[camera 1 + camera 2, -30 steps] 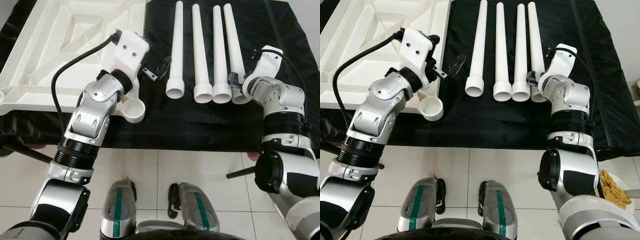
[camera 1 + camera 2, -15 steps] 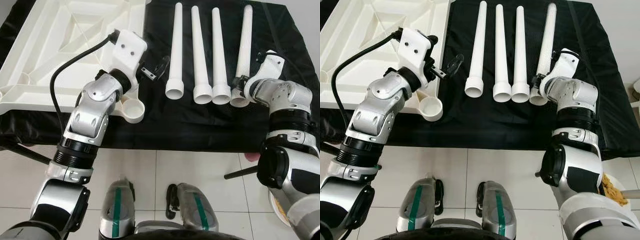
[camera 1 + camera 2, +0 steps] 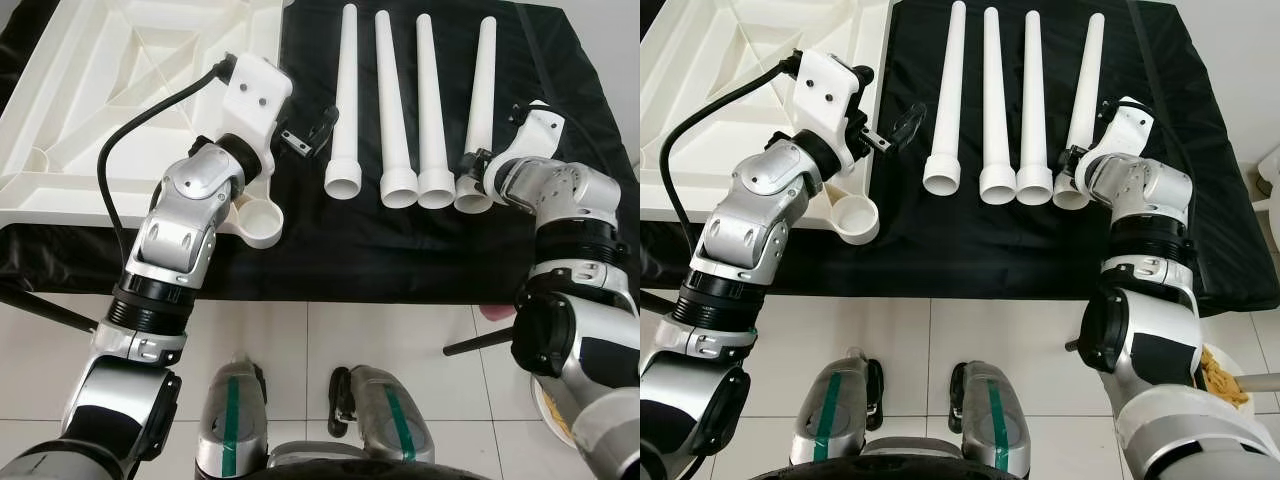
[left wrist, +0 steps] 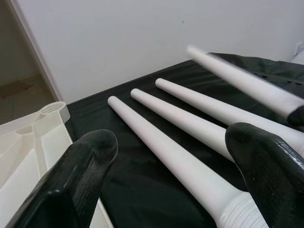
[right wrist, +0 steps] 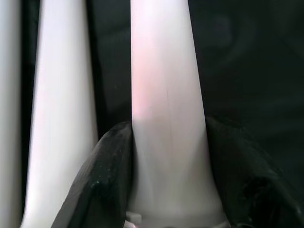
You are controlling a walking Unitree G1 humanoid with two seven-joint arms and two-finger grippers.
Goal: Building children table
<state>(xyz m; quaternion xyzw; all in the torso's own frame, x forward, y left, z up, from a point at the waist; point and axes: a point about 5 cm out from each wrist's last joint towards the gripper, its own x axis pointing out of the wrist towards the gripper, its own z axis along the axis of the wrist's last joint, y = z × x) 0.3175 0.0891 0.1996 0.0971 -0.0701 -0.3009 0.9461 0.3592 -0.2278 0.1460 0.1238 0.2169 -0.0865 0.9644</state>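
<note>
The white tabletop lies upside down at the left on the black cloth, a round leg socket at its near corner. Three white tapered legs lie on the cloth and a fourth is held up off it, wide ends toward me. My right gripper is shut on the rightmost leg near its wide end; the right wrist view shows a finger on either side of that leg. This leg's narrow end is angled away from the other three legs. My left gripper hangs open between the tabletop's edge and the leftmost leg, holding nothing.
The black cloth ends at the near table edge, with tiled floor and my feet below. A black cable loops off my left forearm. A yellow mop head in a white basin sits on the floor at the lower right, near a dark rod.
My right gripper has swung the rightmost leg: its narrow end moved right, away from the other three. The left arm has held still. The camera has shifted slightly.
</note>
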